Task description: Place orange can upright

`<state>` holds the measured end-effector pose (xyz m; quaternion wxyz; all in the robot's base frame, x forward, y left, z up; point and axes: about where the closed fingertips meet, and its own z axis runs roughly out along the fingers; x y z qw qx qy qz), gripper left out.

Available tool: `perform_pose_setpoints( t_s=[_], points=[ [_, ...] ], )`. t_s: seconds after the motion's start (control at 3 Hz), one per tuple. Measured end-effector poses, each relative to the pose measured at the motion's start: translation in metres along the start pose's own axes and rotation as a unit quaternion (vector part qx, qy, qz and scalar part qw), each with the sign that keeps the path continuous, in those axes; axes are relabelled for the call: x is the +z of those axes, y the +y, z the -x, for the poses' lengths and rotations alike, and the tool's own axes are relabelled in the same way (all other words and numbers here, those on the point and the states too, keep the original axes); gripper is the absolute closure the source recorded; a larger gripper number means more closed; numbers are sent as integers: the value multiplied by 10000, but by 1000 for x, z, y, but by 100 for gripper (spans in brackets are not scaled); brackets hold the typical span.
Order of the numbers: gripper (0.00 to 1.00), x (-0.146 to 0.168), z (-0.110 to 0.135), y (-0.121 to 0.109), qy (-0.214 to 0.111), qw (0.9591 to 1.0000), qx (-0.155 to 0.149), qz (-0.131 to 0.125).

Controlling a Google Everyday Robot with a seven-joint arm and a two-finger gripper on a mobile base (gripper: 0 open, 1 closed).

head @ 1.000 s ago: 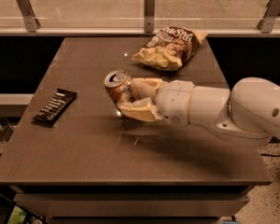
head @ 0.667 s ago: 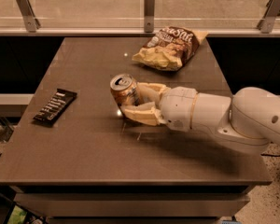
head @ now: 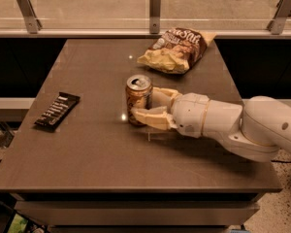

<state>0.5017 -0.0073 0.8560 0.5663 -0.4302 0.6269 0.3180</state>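
Orange-gold metal with a silver pull-tab top, the can (head: 138, 100) stands upright near the middle of the table (head: 87, 159). Its base is at the surface or only just above it; which of the two cannot be told. The gripper (head: 143, 104) reaches in from the right side of the view and is closed around the can's lower half, with one pale finger across the front and the other behind it. The thick white arm (head: 233, 127) lies low over the table behind the gripper. A crinkled chip bag (head: 177, 50) lies farther back, apart from the can, and a dark bar (head: 57, 110) lies well apart near the left edge. The main risk is at release. If the base is not flat on the table when the jaws open, the can could drop, rock and fall over. If one finger lets go before the other, or drags on the smooth wall as the gripper pulls away, it could tip the can sideways. A fallen can could roll across the smooth top toward an edge. A straight, slow retreat would probably avoid this.
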Motion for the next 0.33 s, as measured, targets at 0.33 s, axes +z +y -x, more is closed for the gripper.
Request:
perform_pose_setpoints(
  t_s=[0.33],
  points=[
    [82, 0, 1, 0, 0, 10000, 0, 1]
  ],
)
